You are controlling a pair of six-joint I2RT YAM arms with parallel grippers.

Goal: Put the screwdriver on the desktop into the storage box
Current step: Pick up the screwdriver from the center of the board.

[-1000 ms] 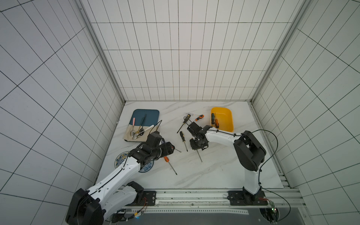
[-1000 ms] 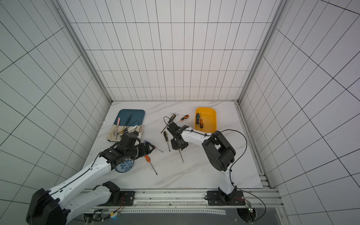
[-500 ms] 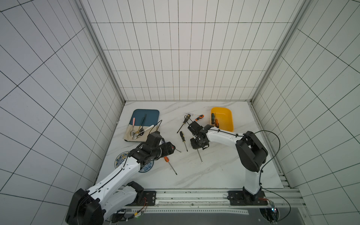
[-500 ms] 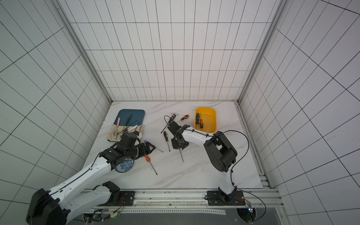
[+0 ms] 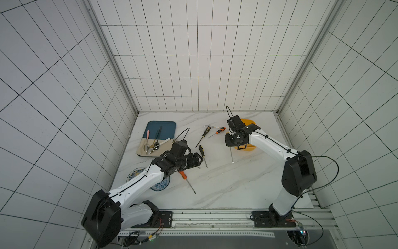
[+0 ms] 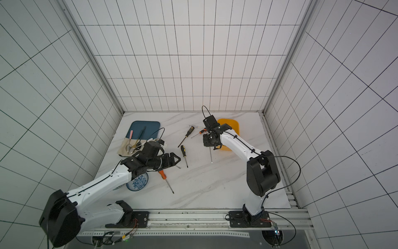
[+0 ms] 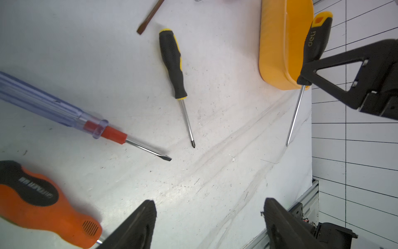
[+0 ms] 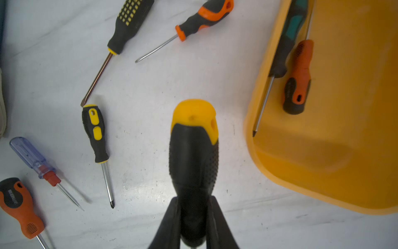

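The storage box (image 8: 344,151) holds two screwdrivers (image 8: 298,77). Just beside it, the right gripper (image 8: 193,200) clamps a black-and-yellow screwdriver (image 8: 193,151). Five loose screwdrivers (image 8: 95,133) lie on the desktop (image 8: 193,75) farther off. The left gripper (image 7: 209,201) gapes wide, empty.

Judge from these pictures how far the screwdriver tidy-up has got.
Done: two screwdrivers lie in the storage box. In hand: the right gripper is shut on a black-and-yellow screwdriver, close to the box but not yet in it. Left: at least five loose screwdrivers on the desktop, near the open left gripper.
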